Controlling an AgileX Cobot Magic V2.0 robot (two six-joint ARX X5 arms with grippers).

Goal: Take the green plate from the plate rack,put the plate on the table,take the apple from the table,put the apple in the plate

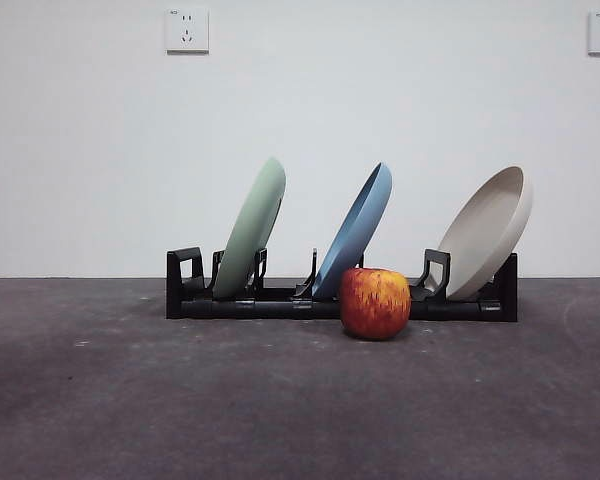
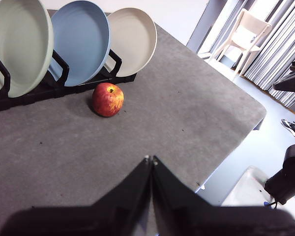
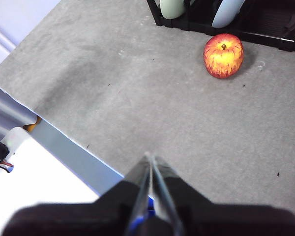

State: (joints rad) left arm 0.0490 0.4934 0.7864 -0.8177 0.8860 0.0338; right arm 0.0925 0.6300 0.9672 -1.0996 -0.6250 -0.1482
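The green plate [image 1: 252, 228] leans in the leftmost slot of the black plate rack [image 1: 270, 303] and also shows in the left wrist view [image 2: 17, 44]. The red apple [image 1: 375, 303] stands on the table [image 1: 280, 400] just in front of the rack, below the blue plate. It shows in both wrist views [image 2: 108, 99] [image 3: 223, 55]. My left gripper [image 2: 150, 160] is shut and empty, above the table's near side, well back from the apple. My right gripper [image 3: 150, 157] is shut and empty near the table's edge. Neither arm shows in the front view.
A blue plate [image 1: 355, 230] and a cream-white plate [image 1: 490, 232] lean in the rack's middle and right slots. The table's edge [image 3: 64, 132] lies close to my right gripper. A chair [image 2: 243, 32] stands beyond the table's far corner.
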